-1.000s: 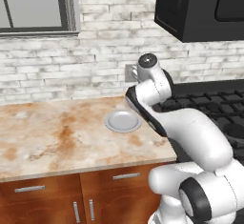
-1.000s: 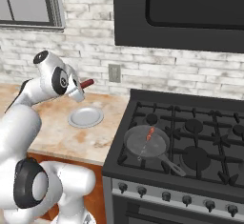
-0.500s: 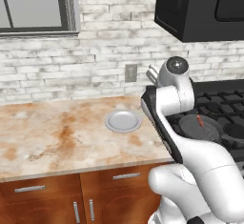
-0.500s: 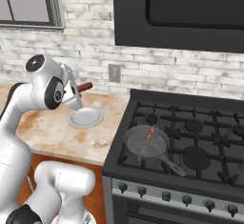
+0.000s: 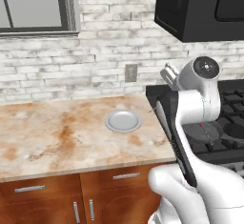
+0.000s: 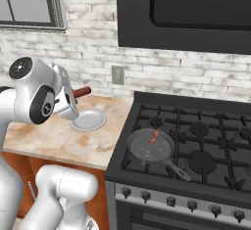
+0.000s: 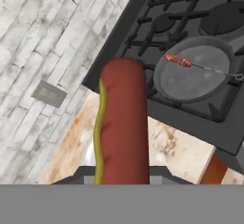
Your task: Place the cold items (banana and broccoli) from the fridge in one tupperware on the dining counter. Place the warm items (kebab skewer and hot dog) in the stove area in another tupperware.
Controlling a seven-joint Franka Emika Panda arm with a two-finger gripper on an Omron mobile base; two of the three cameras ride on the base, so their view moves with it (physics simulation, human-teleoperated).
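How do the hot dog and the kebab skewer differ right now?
The hot dog is held up in the gripper above the counter; the kebab skewer lies in the frying pan on the stove. The hot dog is thick, smooth and red-brown with a yellow mustard line; the kebab skewer is thin, with small chunks on a stick. Both are long and reddish.

The left base view looks forward and down from behind the arm over the counter (image 5: 57, 137) toward the brick wall, the stove (image 5: 224, 118) at its right edge. The right base view faces the same wall from the other side, sharing the plate (image 6: 88, 120) and wall outlet (image 6: 117, 75). The hand view sits close, rolled, looking along the hot dog (image 7: 123, 123) at the pan (image 7: 195, 73).
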